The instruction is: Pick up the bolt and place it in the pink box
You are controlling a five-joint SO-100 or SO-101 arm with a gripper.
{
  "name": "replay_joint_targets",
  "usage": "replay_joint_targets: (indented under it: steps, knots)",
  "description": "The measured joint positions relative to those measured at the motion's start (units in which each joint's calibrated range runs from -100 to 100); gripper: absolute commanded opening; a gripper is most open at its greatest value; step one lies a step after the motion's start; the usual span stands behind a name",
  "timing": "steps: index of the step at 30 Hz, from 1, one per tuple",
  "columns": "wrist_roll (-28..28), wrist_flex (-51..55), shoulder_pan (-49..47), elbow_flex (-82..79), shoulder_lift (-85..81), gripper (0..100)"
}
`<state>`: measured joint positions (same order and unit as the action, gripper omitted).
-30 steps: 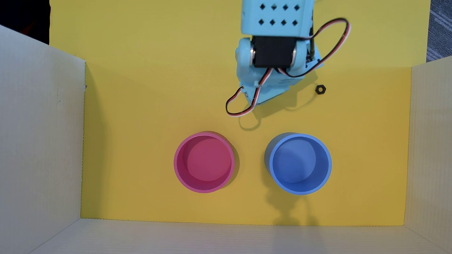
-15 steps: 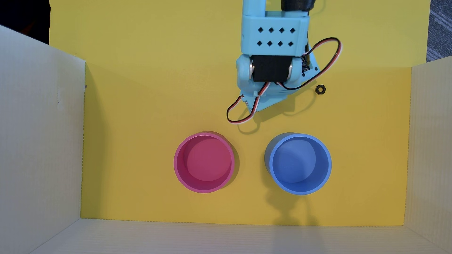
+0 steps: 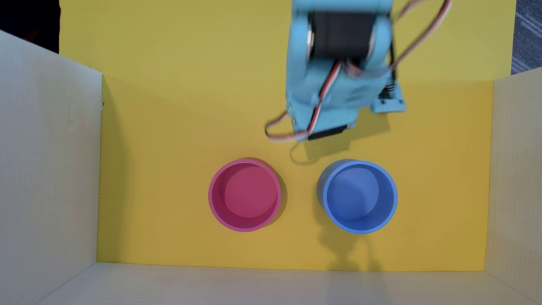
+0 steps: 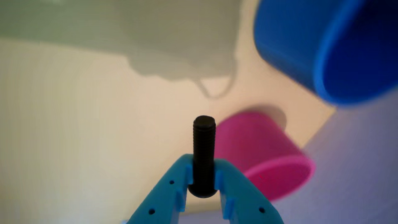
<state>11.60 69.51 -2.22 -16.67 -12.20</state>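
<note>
Change: in the overhead view the arm (image 3: 331, 73) is now sitting larger and blurred, nearer the camera than half a second ago, and it is covering the spot where the small black nut was lying on the yellow floor; the nut is no longer showing.
Gripper: in the wrist view the gripper (image 4: 203, 179) is clamping the bolt (image 4: 204, 146) between its two blue fingers (image 4: 168, 193), which are closed onto it with only the bolt's width between them.
Bolt: it is standing out past the fingertips, threaded shaft pointing away, rounded head sitting just behind the tips; it is hanging clear of the floor.
Pink box: beyond the fingertips and to their right in the wrist view (image 4: 264, 155), apart from the bolt; in the overhead view (image 3: 245, 196) it is standing upright and holding nothing.
Blue cup: farther out and to the right of the fingers (image 4: 326, 49), beside the pink box (image 3: 360, 197), the two not touching.
Around: yellow floor (image 3: 176, 146) with pale cardboard walls (image 3: 47, 176) on three sides.
In the way: nothing is lying between the fingertips and the pink box.
</note>
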Motion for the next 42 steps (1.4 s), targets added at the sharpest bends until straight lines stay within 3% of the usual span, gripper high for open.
replay_joint_targets:
  steps: [10, 26, 34, 38, 42]
  knots:
    - [-7.9, -5.5, 9.8, 9.5, -1.0, 1]
    - [-8.4, -6.8, 10.7, 34.0, 26.6, 2]
    - [-8.4, -5.2, 10.6, 36.2, 30.0, 14]
    - [-8.4, -3.9, 10.6, 36.2, 30.1, 0]
    - [-8.4, -2.2, 10.6, 36.2, 30.1, 2]
